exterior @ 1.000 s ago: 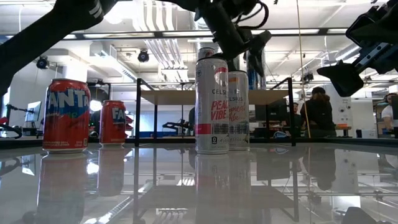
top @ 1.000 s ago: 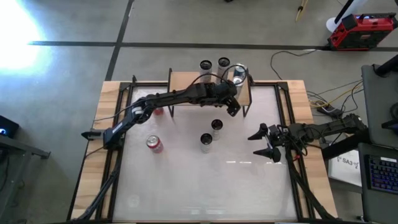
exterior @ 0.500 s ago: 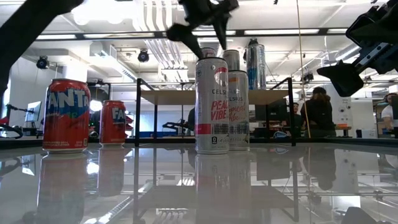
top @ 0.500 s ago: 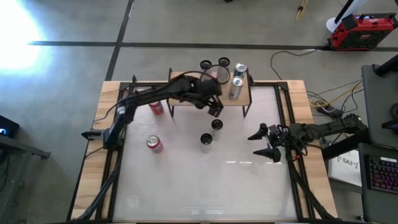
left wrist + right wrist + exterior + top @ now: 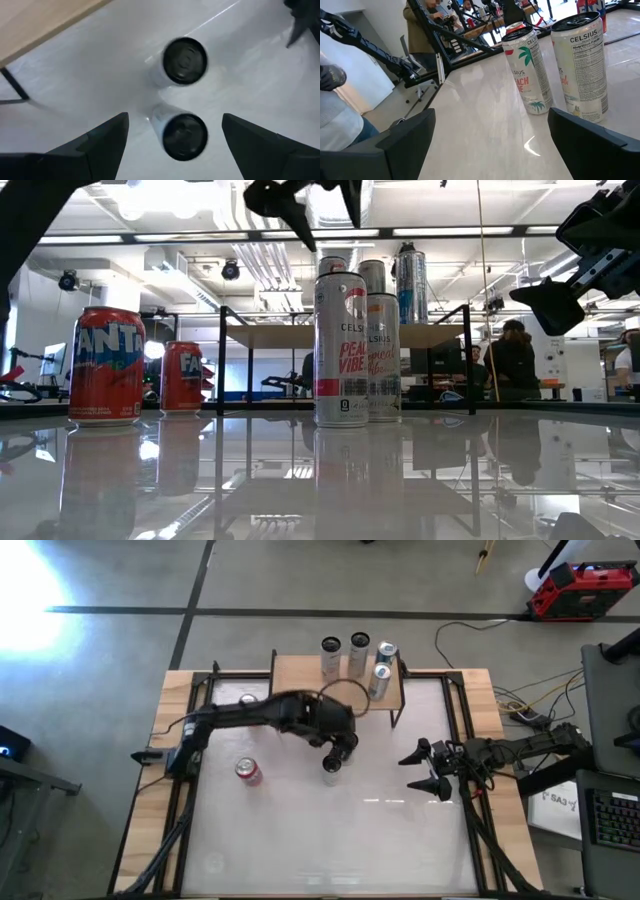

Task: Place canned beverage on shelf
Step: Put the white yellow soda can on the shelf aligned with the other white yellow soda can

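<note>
Two tall white Celsius cans (image 5: 332, 764) are standing side by side on the white tabletop (image 5: 300, 830), in front of the shelf (image 5: 300, 673). The left tool (image 5: 172, 131) is hovering directly above them, fingers spread, gripping nothing. The right tool (image 5: 415, 770) is waiting open nearby.

You see a light tan wooden shelf (image 5: 300, 672) top on black legs, two red Fanta cans (image 5: 106, 366) with white-and-blue lettering, white Celsius cans (image 5: 341, 350) with pink and red print, a glossy white table (image 5: 330, 830), dark black arms.
</note>
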Controlling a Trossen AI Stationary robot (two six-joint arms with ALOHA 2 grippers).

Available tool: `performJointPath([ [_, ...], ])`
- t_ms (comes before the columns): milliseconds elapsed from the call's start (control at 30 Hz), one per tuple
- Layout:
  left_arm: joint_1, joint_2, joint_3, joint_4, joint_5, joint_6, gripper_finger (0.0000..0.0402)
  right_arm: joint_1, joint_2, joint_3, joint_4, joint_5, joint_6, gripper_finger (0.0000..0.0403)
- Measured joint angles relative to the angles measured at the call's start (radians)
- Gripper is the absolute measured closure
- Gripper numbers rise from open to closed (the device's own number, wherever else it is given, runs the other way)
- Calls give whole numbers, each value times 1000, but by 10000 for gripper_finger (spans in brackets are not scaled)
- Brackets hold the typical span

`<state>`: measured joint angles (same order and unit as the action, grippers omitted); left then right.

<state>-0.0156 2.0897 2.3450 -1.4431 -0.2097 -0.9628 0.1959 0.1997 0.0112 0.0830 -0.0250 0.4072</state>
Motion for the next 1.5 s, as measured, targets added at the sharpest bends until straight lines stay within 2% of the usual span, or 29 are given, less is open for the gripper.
performJointPath([
  [267, -65, 30, -5, 108, -85, 10, 97, 0, 0, 0, 0, 0, 0, 33],
  [400, -74, 86, -5, 112, -83, 0, 90, 0, 0, 0, -1, 0, 0, 33],
  [700, -75, 126, -3, 108, -73, -17, 6, 0, 0, 0, 0, 0, 0, 33],
  [967, -60, 140, -2, 191, -169, -3, 3, 0, 0, 0, 0, 0, 0, 33],
  [1500, -2, 230, -2, 198, -166, 3, 2, 0, 0, 0, 0, 0, 0, 33],
])
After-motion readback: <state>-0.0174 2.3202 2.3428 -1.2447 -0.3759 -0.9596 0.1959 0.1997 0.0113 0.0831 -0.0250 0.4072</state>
